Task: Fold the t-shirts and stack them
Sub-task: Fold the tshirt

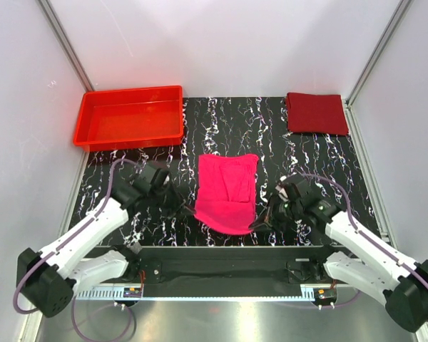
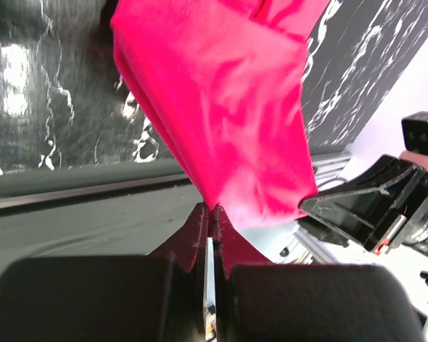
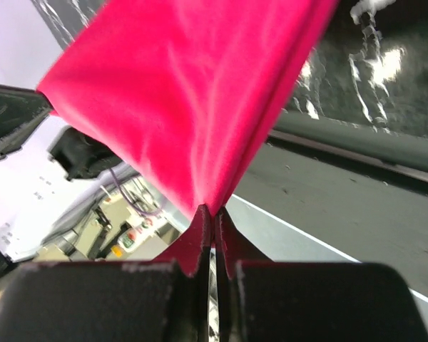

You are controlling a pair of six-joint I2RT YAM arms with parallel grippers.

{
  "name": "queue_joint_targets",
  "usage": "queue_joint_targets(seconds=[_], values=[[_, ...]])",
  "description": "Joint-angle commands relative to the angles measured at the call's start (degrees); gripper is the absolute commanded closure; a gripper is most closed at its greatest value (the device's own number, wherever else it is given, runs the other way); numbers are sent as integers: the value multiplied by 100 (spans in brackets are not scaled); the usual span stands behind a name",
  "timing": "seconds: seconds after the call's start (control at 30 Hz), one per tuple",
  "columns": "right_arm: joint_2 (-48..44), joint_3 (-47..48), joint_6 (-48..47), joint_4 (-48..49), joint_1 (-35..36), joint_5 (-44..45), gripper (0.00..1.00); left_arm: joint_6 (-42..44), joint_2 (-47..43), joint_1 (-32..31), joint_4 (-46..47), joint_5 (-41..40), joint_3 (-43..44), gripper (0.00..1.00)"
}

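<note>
Pinching the pink t-shirt [image 1: 227,191] are left gripper [image 2: 212,211] and right gripper [image 3: 213,211].

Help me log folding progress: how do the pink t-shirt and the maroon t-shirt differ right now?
Colour: the pink t-shirt is bright magenta, the maroon t-shirt dark red. Place: the pink one lies in the middle, the maroon one at the far right corner. State: the pink one is partly folded, its near edge pinched by the left gripper and right gripper; the maroon one lies neatly folded, untouched. Both are plain cloth.
</note>
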Motion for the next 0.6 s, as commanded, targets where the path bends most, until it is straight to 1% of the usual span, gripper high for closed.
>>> queue_joint_targets(seconds=[0.0,0.2,0.33,0.57], values=[[282,560,-313,-192,-285,-185,100,323,292,381,-83,19,501,100],[949,1079,-823,-185,-1286,-949,100,841,995,1023,-13,370,1168,100],[1415,1430,-981,-70,-1551,-1214,100,1157,1566,1261,136,817,1555,100],[2189,2177,-1245,-8,-1885,-1416,100,1457,2453,1420,180,994,2460,100]])
